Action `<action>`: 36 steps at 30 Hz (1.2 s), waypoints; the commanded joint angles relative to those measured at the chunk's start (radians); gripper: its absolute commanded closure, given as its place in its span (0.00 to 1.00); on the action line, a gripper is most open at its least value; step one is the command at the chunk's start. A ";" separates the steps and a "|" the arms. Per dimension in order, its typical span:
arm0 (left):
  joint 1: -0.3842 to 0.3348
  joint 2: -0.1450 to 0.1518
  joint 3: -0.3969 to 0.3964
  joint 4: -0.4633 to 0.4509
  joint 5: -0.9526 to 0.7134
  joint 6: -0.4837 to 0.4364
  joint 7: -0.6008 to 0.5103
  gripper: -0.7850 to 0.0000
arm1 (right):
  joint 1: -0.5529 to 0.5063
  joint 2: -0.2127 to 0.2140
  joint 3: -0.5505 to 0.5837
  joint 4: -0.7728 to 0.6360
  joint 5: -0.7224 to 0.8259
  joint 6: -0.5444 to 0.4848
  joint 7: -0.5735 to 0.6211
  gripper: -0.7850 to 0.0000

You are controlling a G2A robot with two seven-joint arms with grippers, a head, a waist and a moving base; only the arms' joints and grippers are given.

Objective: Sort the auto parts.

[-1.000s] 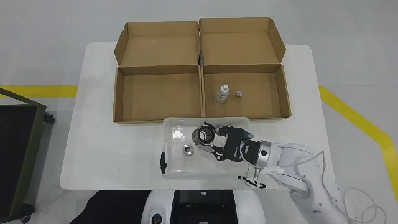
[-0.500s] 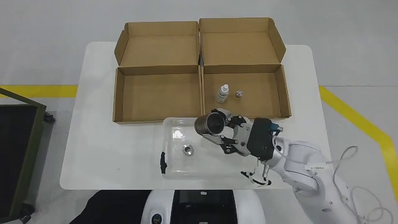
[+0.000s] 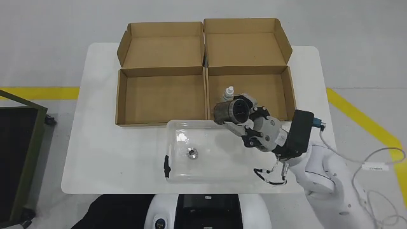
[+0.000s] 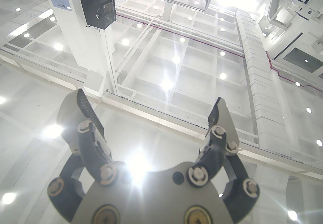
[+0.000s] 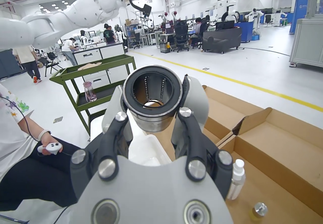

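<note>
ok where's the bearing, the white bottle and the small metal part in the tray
bearing (image 5: 152,120): right wrist view, steel side wall
white bottle (image 5: 234,185): right wrist view, body
small metal part (image 3: 193,153): top view, its top

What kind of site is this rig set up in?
Most likely a robotics lab or test hall on an open industrial floor: other white robots stand in the background near office chairs, a yellow floor line runs across the pale floor, and a green cart stands nearby.
</note>
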 commanded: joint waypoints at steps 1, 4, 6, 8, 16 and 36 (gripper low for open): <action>0.000 0.000 0.000 0.000 0.000 0.000 0.000 0.00 | -0.002 -0.002 0.008 0.000 0.012 0.005 -0.029 1.00; 0.000 0.000 0.000 0.000 0.000 0.000 0.000 0.00 | -0.006 -0.003 0.017 0.000 0.020 0.005 -0.062 1.00; 0.000 0.000 0.000 0.000 0.000 0.000 0.000 0.00 | -0.009 -0.005 0.022 -0.001 0.026 0.007 -0.080 1.00; 0.000 0.000 0.000 0.000 0.000 0.000 0.000 0.00 | -0.012 -0.006 0.025 0.000 0.034 0.007 -0.098 1.00; 0.000 0.000 0.000 0.000 0.000 0.000 0.000 0.00 | -0.007 -0.012 0.014 0.026 0.045 0.003 -0.107 1.00; 0.000 0.000 0.000 0.000 0.000 0.000 0.000 0.00 | 0.179 -0.055 -0.223 0.143 -0.113 0.184 0.124 1.00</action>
